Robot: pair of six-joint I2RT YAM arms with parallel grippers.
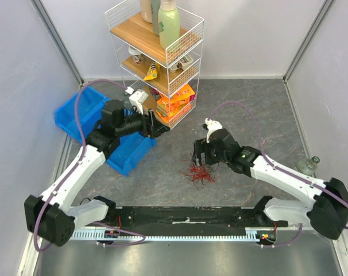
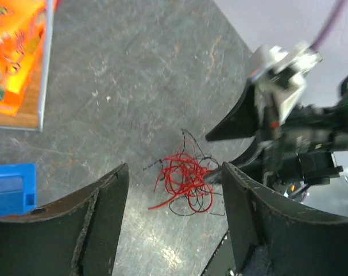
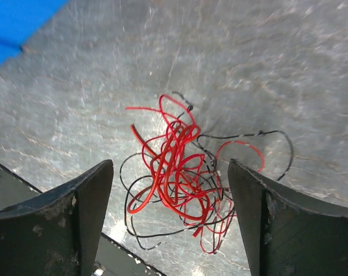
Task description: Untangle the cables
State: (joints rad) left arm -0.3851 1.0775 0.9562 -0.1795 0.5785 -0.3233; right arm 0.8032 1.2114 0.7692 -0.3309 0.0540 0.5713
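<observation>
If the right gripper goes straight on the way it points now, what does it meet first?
The right gripper would probably meet the cables first; they lie directly ahead, though depth is unclear.

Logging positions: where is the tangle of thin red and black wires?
In the top view, the thin red-and-black wire tangle lies centre-frame, beneath the right gripper, right of the blue bin.

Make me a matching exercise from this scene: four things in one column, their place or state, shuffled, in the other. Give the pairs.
1 cables
2 wire rack
3 right gripper
4 blue bins

A open, above the cables
B beside the left arm
C red and black, tangled on the table
D bottles on its top shelf

Pairs: 1-C, 2-D, 3-A, 4-B
</observation>
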